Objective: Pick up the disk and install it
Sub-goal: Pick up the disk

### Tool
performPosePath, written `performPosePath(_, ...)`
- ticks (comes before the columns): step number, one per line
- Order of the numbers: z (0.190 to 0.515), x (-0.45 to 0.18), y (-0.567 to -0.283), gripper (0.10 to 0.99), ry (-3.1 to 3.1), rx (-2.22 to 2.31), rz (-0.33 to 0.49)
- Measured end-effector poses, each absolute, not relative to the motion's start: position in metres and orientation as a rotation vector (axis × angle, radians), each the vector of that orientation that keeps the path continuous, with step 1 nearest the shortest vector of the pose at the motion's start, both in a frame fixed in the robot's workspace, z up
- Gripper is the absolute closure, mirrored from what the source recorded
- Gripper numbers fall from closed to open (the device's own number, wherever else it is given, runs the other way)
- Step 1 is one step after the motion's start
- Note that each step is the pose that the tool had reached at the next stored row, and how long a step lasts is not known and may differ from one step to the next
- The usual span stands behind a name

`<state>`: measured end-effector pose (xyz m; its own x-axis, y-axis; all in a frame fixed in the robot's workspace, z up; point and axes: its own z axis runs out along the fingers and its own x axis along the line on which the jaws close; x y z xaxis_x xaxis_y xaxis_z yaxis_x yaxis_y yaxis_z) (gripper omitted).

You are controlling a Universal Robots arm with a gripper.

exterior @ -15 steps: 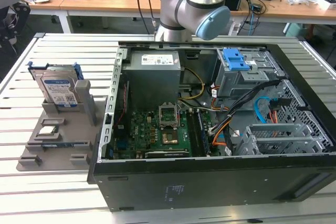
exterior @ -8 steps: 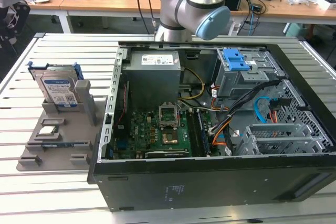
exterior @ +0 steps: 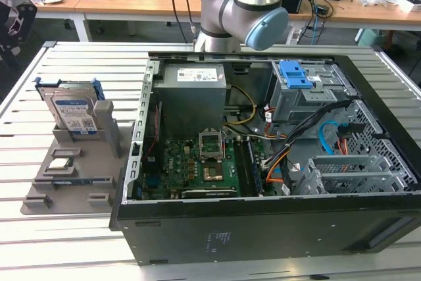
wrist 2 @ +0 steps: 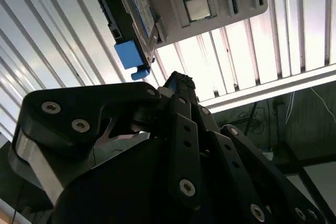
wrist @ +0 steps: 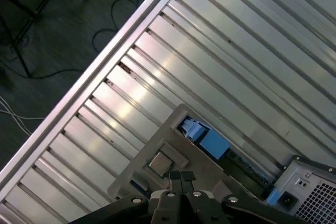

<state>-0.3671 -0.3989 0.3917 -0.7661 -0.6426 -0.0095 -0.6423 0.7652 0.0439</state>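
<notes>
Slatted table [exterior: 23, 120] — disk [exterior: 71, 113] upright in grey holder [exterior: 109, 126], label toward exterior camera

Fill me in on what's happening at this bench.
A robot arm is working over a slatted metal table that carries an open computer case. The disk stands upright in a grey holder on the exterior view's left of the case and has not yet been picked up. In the first wrist view the gripper hangs above that holder and the disk, apart from both.
</notes>
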Motion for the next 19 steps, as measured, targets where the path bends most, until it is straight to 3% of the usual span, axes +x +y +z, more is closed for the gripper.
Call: performPosePath(19, 0.3917, -0.3671, -0.3989, 0.980, -2.757, 1.479, -0.068)
